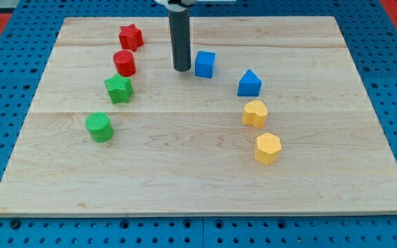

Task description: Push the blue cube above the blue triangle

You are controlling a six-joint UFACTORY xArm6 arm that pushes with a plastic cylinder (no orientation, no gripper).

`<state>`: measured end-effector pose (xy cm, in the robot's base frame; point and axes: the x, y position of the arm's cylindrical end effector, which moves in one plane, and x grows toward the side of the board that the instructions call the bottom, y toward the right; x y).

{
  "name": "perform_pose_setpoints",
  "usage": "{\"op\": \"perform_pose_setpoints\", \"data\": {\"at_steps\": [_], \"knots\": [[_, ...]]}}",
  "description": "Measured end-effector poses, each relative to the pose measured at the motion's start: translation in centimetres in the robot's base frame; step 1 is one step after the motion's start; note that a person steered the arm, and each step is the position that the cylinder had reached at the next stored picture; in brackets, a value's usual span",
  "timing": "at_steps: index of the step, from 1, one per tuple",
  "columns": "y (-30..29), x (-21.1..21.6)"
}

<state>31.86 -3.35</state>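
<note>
Resting on the wooden board (205, 172), my tip (181, 69) stands just to the view's left of the blue cube (205, 64), close beside it; whether the two touch I cannot tell. The rod carries no jaws, so there is nothing to open or close, and it holds no object. The blue cube lies in the upper middle of the board. The blue triangle (249, 83) sits to the view's right of the cube and slightly lower, apart from it.

Below the triangle, a yellow block (254, 113) with a lobed outline lies near it, and a yellow hexagonal block (268, 148) lies lower still, toward the view's bottom right.

On the view's left, four blocks form a descending line: a red star (130, 36) near the top edge, a red cylinder (124, 63) just below it, a green star (118, 89) just beneath that, and a green cylinder (100, 127) lower and farther left, apart from the others.

The board rests on a blue perforated table (5, 83) that shows on all sides.
</note>
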Motion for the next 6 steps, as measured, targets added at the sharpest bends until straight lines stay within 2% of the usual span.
{"op": "perform_pose_setpoints", "data": {"at_steps": [2, 3, 4, 6], "knots": [[1.6, -0.9], [-0.8, 0.6], [1.2, 1.5], [9.0, 1.5]]}}
